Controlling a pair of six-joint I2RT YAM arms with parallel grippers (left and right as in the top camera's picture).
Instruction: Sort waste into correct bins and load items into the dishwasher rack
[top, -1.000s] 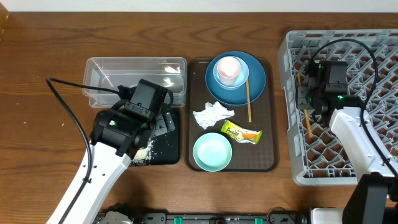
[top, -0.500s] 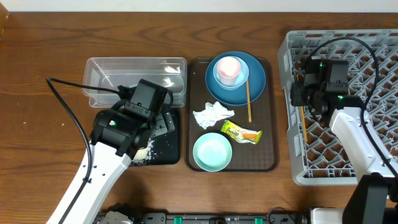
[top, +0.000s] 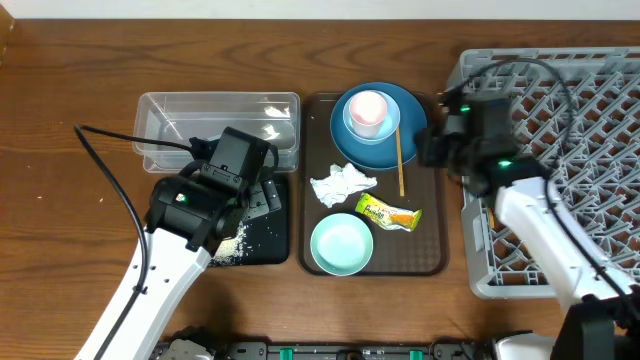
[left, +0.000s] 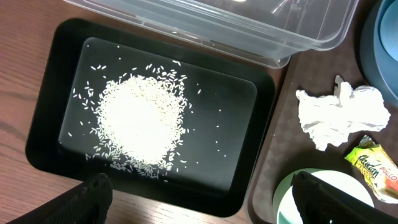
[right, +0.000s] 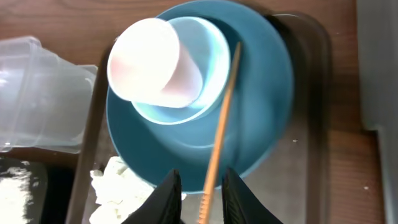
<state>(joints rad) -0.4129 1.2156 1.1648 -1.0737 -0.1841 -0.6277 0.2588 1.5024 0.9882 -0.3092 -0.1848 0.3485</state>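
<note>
Right gripper (right: 200, 185): fingers slightly apart, holding nothing, poised over the chopstick (right: 222, 118). The chopstick lies across the dark-blue plate (right: 267, 99) edge onto the brown tray (top: 428, 252). Advise lowering squarely astride the stick and closing near mid-length, lest it pivot.

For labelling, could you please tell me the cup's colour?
The cup is pale pink, clearest in the right wrist view.
</note>
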